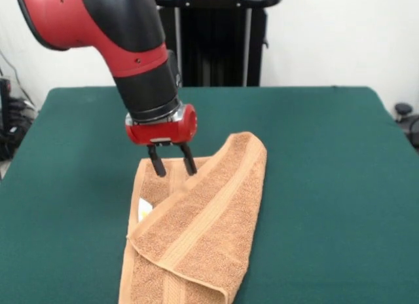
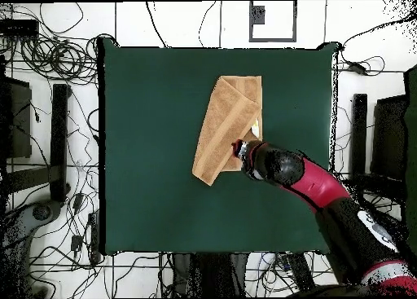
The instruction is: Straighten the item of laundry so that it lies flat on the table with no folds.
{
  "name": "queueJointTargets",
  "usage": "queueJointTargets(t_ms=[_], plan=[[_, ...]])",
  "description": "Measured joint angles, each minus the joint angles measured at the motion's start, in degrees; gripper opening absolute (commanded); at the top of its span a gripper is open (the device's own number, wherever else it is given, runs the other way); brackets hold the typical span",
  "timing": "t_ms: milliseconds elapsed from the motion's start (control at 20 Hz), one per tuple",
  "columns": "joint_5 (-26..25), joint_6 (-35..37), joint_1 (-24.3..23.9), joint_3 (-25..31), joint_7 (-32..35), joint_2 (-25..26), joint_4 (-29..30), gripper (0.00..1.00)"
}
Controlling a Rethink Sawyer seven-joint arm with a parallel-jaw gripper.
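The orange-tan towel (image 1: 196, 232) lies on the dark green table (image 1: 327, 186), folded diagonally over itself, with band stripes showing and a small white tag (image 1: 144, 211) at its left edge. In the overhead view the towel (image 2: 224, 125) sits near the table's (image 2: 147, 149) upper middle. My gripper (image 1: 173, 168) is open, its two black fingers pointing down over the towel's far edge, one finger (image 1: 157, 165) just at the cloth. It holds nothing. In the overhead view the gripper (image 2: 241, 149) is at the towel's lower right edge.
The robot's black pedestal (image 1: 216, 42) stands at the table's far side. Cables and equipment (image 2: 57, 108) lie on the floor around the table. Green surface surrounds the towel on all sides.
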Motion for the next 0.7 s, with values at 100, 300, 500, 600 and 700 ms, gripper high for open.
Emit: queueJointTargets(t_ms=[100,300,500,600,700], plan=[[0.05,0.24,0.00,0.35,0.00,0.80,-0.90,1.00],[0.15,1.01,0.00,1.41,0.00,2.32,-2.56,1.00],[0.25,2.23,-0.02,1.91,0.00,3.22,-3.51,1.00],[0.26,2.96,-0.02,1.99,0.00,3.52,-3.79,1.00],[0.26,3.54,-0.02,2.06,0.00,3.71,-3.94,1.00]])
